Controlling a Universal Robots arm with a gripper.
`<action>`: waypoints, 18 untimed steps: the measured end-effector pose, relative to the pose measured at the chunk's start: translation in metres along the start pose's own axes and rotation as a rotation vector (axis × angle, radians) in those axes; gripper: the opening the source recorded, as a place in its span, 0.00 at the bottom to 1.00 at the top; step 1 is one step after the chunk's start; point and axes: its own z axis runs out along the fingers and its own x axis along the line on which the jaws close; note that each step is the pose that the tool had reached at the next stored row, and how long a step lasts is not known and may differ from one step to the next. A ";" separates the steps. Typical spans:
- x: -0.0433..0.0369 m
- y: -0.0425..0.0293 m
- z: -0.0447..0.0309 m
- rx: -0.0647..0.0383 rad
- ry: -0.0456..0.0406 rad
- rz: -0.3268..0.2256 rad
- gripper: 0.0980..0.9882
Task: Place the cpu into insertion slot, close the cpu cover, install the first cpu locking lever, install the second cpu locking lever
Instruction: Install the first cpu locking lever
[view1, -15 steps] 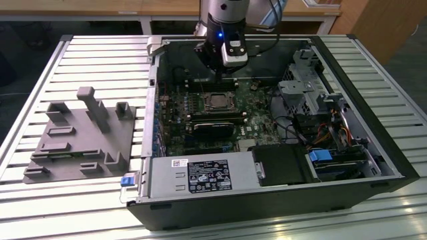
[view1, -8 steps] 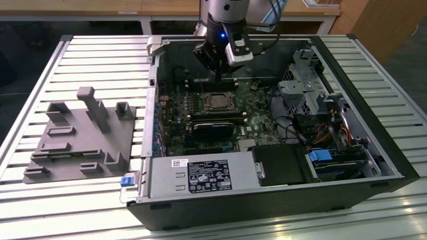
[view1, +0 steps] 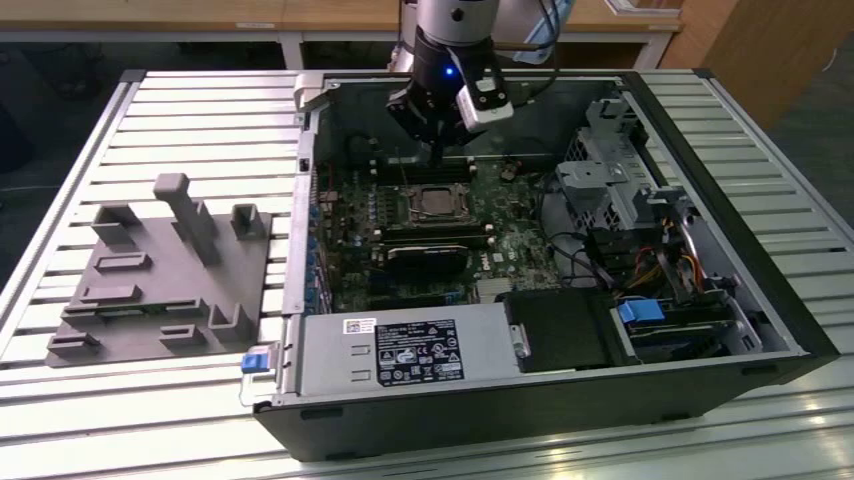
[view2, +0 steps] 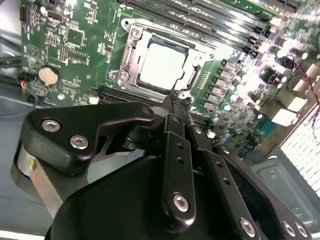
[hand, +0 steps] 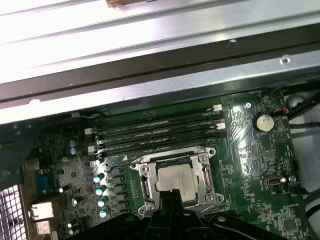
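Silvery-beige cpu (view2: 161, 64) sits flat in the insertion slot (view2: 135, 33), and the cpu cover (view2: 131, 55) looks folded down around it. The gripper (view2: 173, 102) hangs just above the socket's edge, tips pressed together, holding nothing. Looks like lever time, though it's hard to tell if the locking lever (view2: 192, 77) is latched. Best bet imo: push steadily on the wire only and keep off the chip's top.
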 end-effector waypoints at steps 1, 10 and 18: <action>0.0000 0.0000 0.0000 0.001 0.0005 -0.014 0.02; 0.0000 0.0000 0.0000 0.005 0.0051 -0.147 0.02; 0.0056 -0.0011 0.0018 0.002 -0.0255 -0.201 0.02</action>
